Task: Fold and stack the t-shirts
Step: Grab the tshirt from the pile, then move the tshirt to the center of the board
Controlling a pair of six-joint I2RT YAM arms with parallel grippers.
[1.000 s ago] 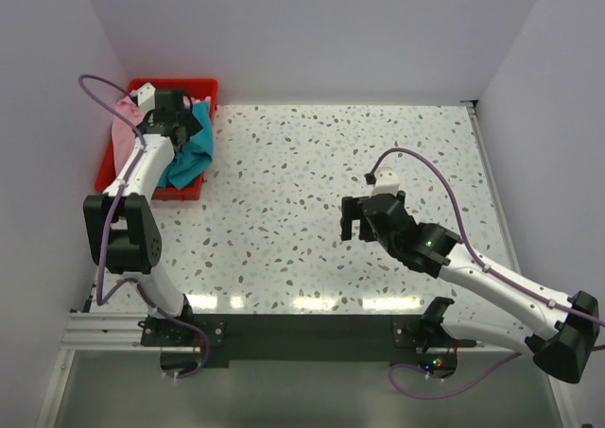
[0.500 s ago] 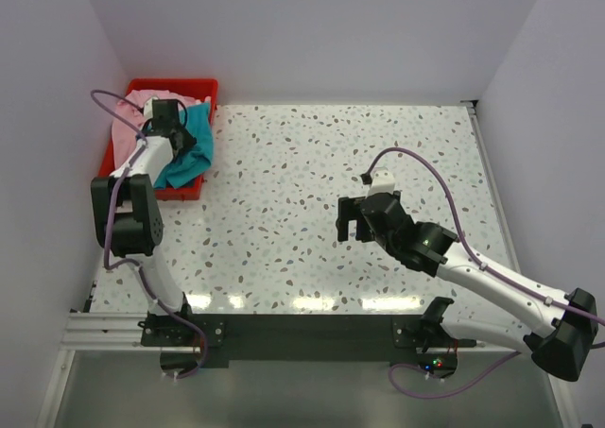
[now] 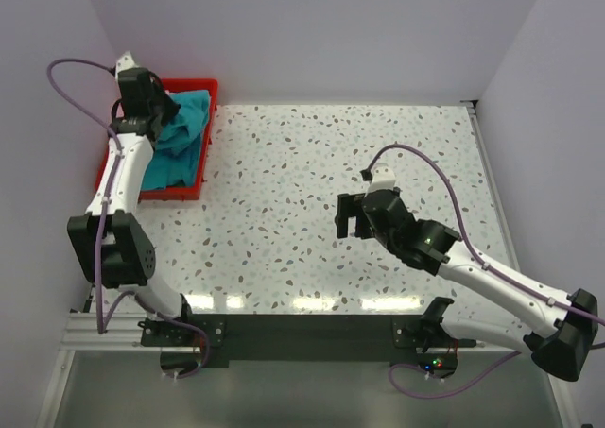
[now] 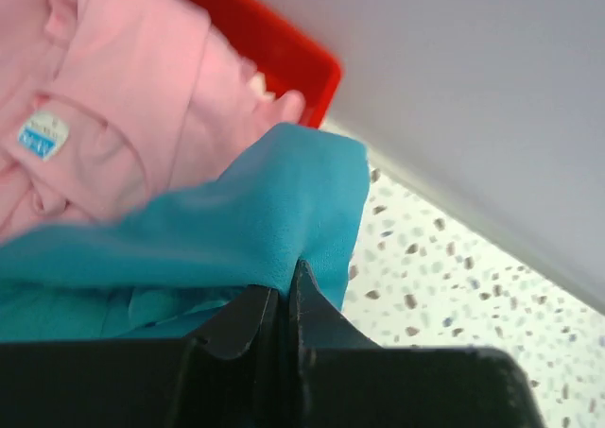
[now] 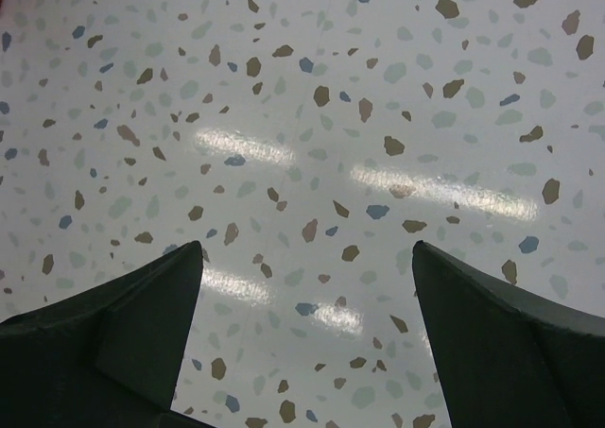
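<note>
The teal t-shirt (image 3: 186, 133) lies bunched in the red bin, one fold drawn up toward the bin's far left corner. My left gripper (image 3: 151, 116) is shut on that fold; in the left wrist view the jaws (image 4: 284, 282) pinch the teal t-shirt (image 4: 236, 230) tightly. Beneath and beside it lies the pink t-shirt (image 4: 123, 88) with a small neck label (image 4: 43, 135); my left arm hides it in the top view. My right gripper (image 3: 350, 218) hovers open over the middle of the table, with only bare speckled tabletop between its fingers (image 5: 307, 248).
The red plastic bin (image 3: 173, 195) stands at the table's far left corner against the walls; its rim (image 4: 274, 50) shows in the left wrist view. The speckled table (image 3: 312, 154) stretches to the right. White walls close in on three sides.
My left gripper has shut on the teal t-shirt and pulled back toward the bin's far left corner, drawing the cloth up. The right arm has barely moved.
</note>
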